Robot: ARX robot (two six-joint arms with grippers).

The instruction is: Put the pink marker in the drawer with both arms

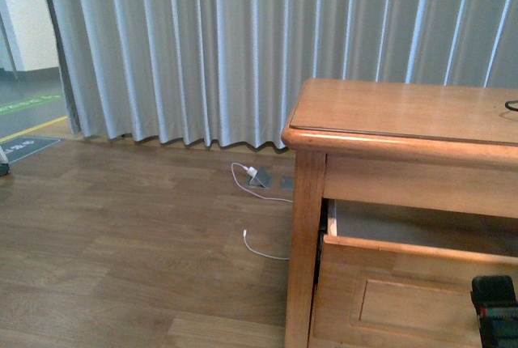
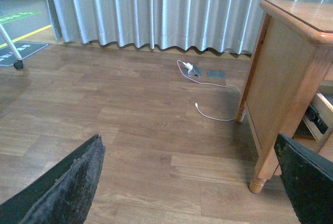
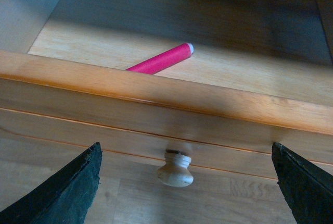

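Note:
The pink marker [image 3: 161, 60] lies on the pale floor inside the open drawer [image 3: 166, 99], its pale cap end pointing away from the drawer front. My right gripper [image 3: 187, 187] is open and empty, its fingers spread wide on either side of the round pale knob [image 3: 176, 171], not touching it. In the front view the drawer [image 1: 405, 283] stands pulled out of the honey-coloured dresser [image 1: 388, 121], and part of my right arm [image 1: 495, 303] shows at the lower right. My left gripper [image 2: 190, 187] is open and empty above the wooden floor, left of the dresser's leg [image 2: 265, 166].
A grey curtain [image 1: 243, 40] hangs behind. A white charger and cable [image 1: 259, 178] lie on the wooden floor left of the dresser. A dark cable end [image 1: 510, 107] rests on the dresser top.

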